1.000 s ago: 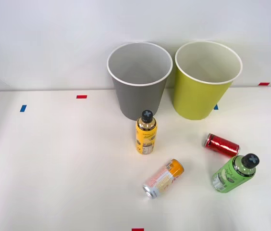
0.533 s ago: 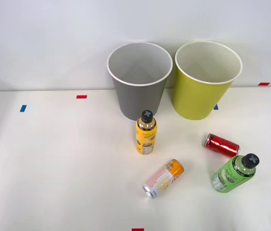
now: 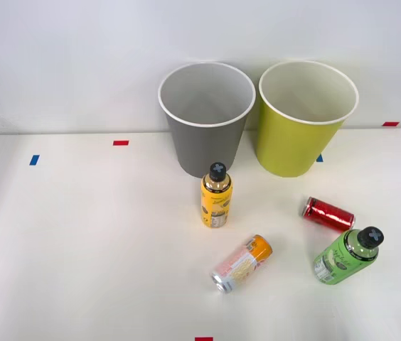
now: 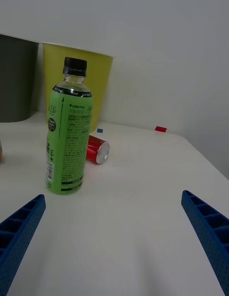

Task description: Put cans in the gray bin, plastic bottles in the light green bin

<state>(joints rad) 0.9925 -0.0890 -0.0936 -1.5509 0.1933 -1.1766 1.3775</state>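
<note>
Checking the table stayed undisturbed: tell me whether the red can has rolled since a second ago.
No. The red can lies in the same place, between the light green bin and the green-labelled bottle.

We are seeing a white table [image 3: 79, 234] | bearing the gray bin [image 3: 206, 121] and green bin [image 3: 301, 117] upright at the back | yellow bottle [image 3: 216, 197] and green bottle [image 3: 345, 256] standing | red can [image 3: 328, 214] and orange can [image 3: 242, 263] lying | tape marks [image 3: 121, 143] sticking.
</note>
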